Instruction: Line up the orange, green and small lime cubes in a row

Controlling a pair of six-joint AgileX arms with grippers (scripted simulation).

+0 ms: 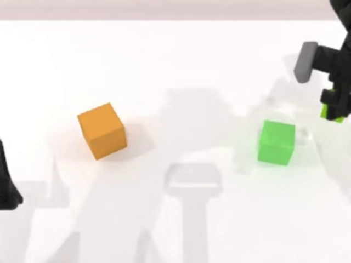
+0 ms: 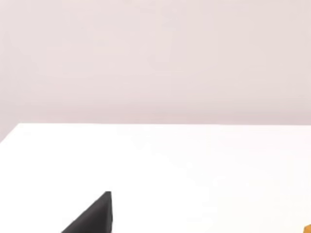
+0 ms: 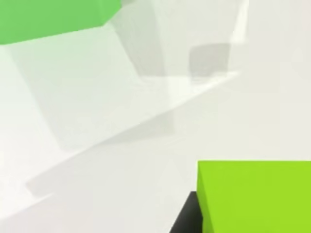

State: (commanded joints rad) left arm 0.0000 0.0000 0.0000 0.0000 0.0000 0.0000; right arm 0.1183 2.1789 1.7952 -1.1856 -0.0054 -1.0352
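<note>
**Lime cube aloft on the right, two cubes waiting on the table**

Top view: orange cube (image 1: 102,131) at about 9 o'clock from the table's middle, turned a little off square, resting flat. Green cube (image 1: 276,142) at about 3 o'clock, well apart from the orange. Right gripper (image 1: 333,107) at roughly 2 o'clock, near the right edge, just beyond the green cube's far corner, closed around the small lime cube (image 1: 332,115), of which only a sliver shows under the dark fingers. Left gripper (image 1: 7,189) parked at the left edge near 8 o'clock; finger state impossible to tell. No containers anywhere on the white table (image 1: 181,82); nothing to fill or empty.

Left wrist view: mostly bare table and a pale wall, one dark fingertip, a speck of orange at the frame's edge. Nothing gripped here as far as shown.

Right wrist view: lime cube (image 3: 255,196) large and close beside a dark finger (image 3: 185,213), green cube (image 3: 53,17) farther off on the table.

Handling, as a judgement: all three probably rigid, light, matte and not fragile. Best taken across two opposite flat faces, fingers square to them; the rotated orange likely needing a wrist turn first. Smallest cube least forgiving of an off-centre pinch.
</note>
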